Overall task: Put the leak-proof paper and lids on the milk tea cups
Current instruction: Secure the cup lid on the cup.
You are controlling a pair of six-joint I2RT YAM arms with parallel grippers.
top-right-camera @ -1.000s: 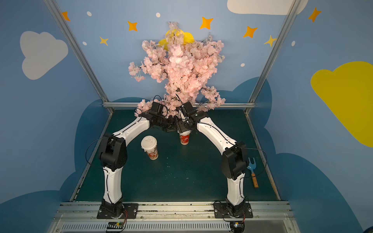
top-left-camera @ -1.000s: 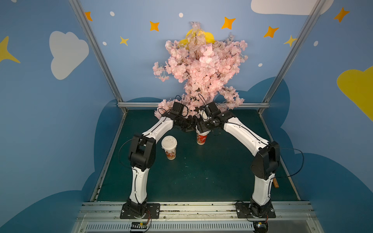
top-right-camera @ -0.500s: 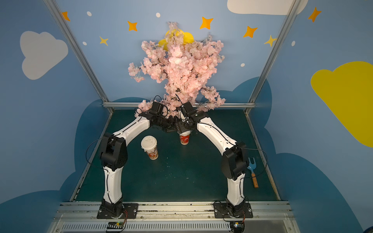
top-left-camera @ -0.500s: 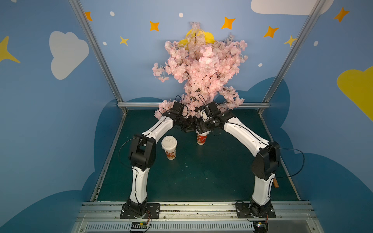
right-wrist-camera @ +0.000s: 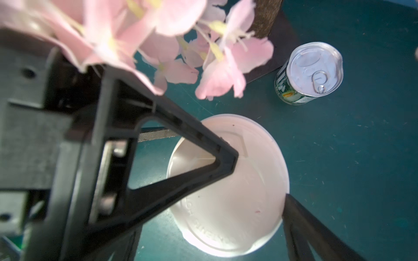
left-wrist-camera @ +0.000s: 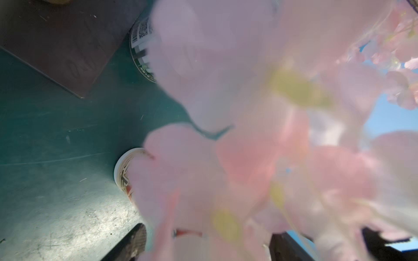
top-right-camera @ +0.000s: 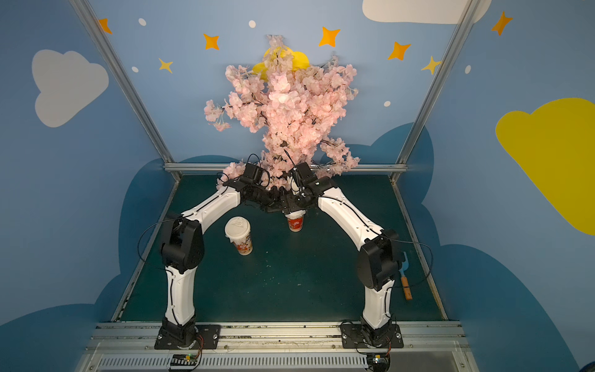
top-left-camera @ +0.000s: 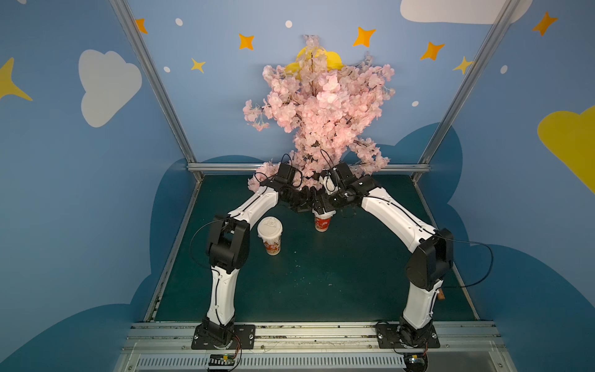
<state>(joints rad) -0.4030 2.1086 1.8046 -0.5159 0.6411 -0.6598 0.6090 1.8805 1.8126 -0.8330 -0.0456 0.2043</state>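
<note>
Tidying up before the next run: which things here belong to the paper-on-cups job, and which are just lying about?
Job: near milk tea cup; far milk tea cup.
Lying about: tin can; blossom tree; orange-handled fork.

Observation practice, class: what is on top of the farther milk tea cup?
A white lid caps the cup, straddled by the open right gripper. Anything beneath the lid is hidden.

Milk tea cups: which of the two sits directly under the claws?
The farther red-orange patterned paper cup, white-lidded, beneath the left claw and right claw. The nearer lidded cup stands clear beside the left arm.
</note>
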